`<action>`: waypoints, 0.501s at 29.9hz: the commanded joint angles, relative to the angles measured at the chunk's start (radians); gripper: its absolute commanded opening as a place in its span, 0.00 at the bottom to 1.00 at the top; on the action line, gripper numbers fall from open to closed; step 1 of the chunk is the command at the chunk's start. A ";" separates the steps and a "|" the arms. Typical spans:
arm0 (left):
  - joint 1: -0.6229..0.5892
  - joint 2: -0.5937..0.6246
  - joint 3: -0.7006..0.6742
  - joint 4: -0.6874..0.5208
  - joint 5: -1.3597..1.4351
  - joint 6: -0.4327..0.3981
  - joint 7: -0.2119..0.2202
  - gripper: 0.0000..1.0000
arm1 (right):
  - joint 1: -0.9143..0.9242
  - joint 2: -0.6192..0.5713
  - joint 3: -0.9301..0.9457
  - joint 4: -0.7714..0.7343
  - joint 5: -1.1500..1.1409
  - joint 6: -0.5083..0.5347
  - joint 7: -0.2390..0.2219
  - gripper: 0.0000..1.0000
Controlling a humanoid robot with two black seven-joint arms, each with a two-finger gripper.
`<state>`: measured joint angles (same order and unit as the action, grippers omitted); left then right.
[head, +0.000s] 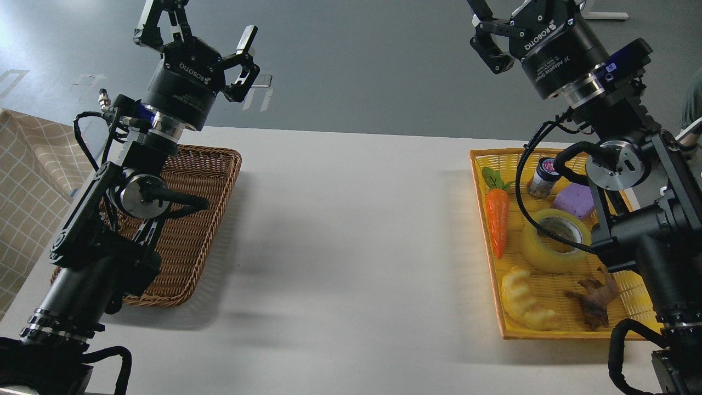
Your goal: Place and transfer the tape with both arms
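Observation:
The tape (551, 241), a translucent yellow roll with a grey-white core, lies flat in the yellow basket (554, 329) on the right of the table, partly crossed by a black cable. My right gripper (488, 24) is raised high above the table's far edge, well above the basket, fingers spread and empty; its upper part runs out of view. My left gripper (200, 33) is also raised, above the far end of the brown wicker basket (208, 219), open with nothing in it.
In the yellow basket lie a toy carrot (498, 219), a small jar (543, 178), a purple block (575, 200), a pale bread toy (526, 302) and a brown figure (595, 302). The white table (351, 247) spans the middle. A checked cloth (27, 181) hangs at left.

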<state>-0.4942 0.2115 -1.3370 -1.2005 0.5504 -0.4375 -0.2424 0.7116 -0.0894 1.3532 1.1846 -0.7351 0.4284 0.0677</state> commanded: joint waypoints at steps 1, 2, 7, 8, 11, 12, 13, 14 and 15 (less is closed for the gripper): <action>-0.001 0.008 -0.001 -0.001 -0.004 0.002 0.000 0.98 | 0.000 0.014 -0.003 0.000 -0.003 -0.002 0.000 1.00; -0.001 0.008 -0.001 -0.001 -0.004 0.002 0.000 0.98 | 0.000 0.014 -0.003 0.000 -0.003 -0.002 0.000 1.00; 0.002 0.006 -0.001 -0.001 -0.001 -0.010 -0.005 0.98 | -0.012 0.042 -0.002 0.003 -0.003 -0.002 0.000 1.00; 0.002 0.005 -0.001 -0.001 -0.001 -0.012 -0.006 0.98 | -0.014 0.048 -0.002 0.004 -0.003 -0.002 0.000 1.00; 0.000 0.005 -0.001 -0.001 -0.003 -0.010 -0.008 0.98 | -0.014 0.059 -0.002 0.006 -0.003 -0.002 0.000 1.00; 0.000 0.006 -0.001 -0.001 -0.003 -0.010 -0.008 0.98 | -0.014 0.059 -0.002 0.006 -0.004 -0.002 0.000 1.00; -0.001 0.006 -0.001 -0.001 -0.003 -0.010 -0.008 0.98 | -0.012 0.059 -0.002 0.006 -0.004 -0.002 0.000 1.00; -0.003 0.008 -0.001 -0.001 -0.003 -0.010 -0.008 0.98 | -0.012 0.059 -0.002 0.006 -0.003 -0.002 0.000 1.00; -0.003 0.008 -0.001 -0.001 -0.003 -0.009 -0.006 0.98 | -0.011 0.059 -0.002 0.006 -0.004 -0.002 0.000 1.00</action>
<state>-0.4933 0.2169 -1.3378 -1.2012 0.5482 -0.4483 -0.2498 0.6983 -0.0320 1.3513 1.1899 -0.7388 0.4264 0.0675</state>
